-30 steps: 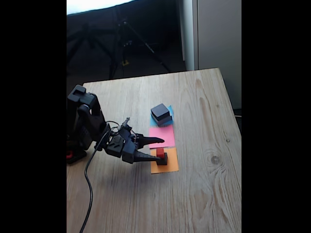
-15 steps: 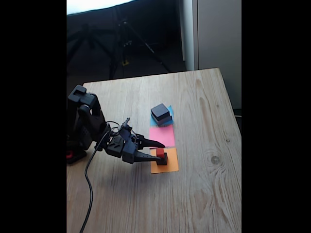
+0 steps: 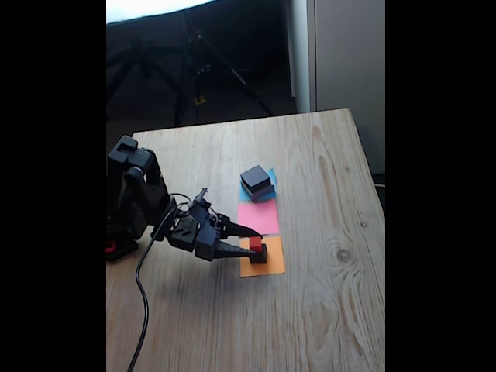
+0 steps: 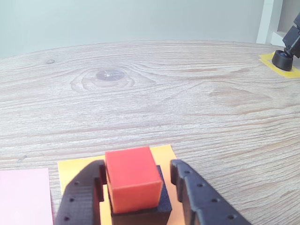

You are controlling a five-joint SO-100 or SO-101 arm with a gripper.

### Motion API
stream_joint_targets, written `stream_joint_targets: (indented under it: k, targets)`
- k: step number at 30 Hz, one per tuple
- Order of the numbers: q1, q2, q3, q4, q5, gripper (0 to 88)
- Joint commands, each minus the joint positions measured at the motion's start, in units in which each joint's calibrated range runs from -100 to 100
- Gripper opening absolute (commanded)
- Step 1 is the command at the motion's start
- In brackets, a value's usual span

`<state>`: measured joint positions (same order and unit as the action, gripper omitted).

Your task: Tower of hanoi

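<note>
- Tiny red cube [image 4: 132,178] sits on top of a small black cube [image 4: 140,213]; the pair stands on an orange paper square [image 3: 262,256] near the middle of the light wooden plank table [image 3: 325,310].
- In the wrist view the red cube is squared up to the camera, one flat face forward, edges roughly in line with the black cube below. It is a cube, so there is no long axis to tell.
- Black two-finger gripper [image 3: 254,240], reaching in from the left of the fixed view, has its jaws spread to either side of the red cube. Wrist view: the left finger [image 4: 84,197] is very close to or touching the cube, while a narrow strip of orange shows between the cube and the right finger. Jaws released, not clenched on it.
- Medium black block [image 3: 255,179] rests on a flat grey block [image 3: 263,191], on a blue paper square [image 3: 269,177] farther back on the table.
- Pink paper square [image 3: 260,216] lies between the blue and orange ones, bare.
- No brand, label or writing can be read.
- Table: pale wood grain with a dark knot [image 4: 108,74]. A black cable [image 3: 140,302] trails from the arm toward the near edge.
- Room: dark behind the table, with tripod legs [image 3: 225,66] standing there and a pale wall panel at right.
</note>
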<state>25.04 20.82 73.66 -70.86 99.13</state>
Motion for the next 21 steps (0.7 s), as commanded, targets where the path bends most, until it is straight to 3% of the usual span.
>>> stream_joint_targets:
  k: [1,21]
  targets:
    - [-0.7,-1.1,-0.8,-0.6,0.9,10.9]
    - [-1.2,-1.4,0.2,-0.7,0.9,5.1]
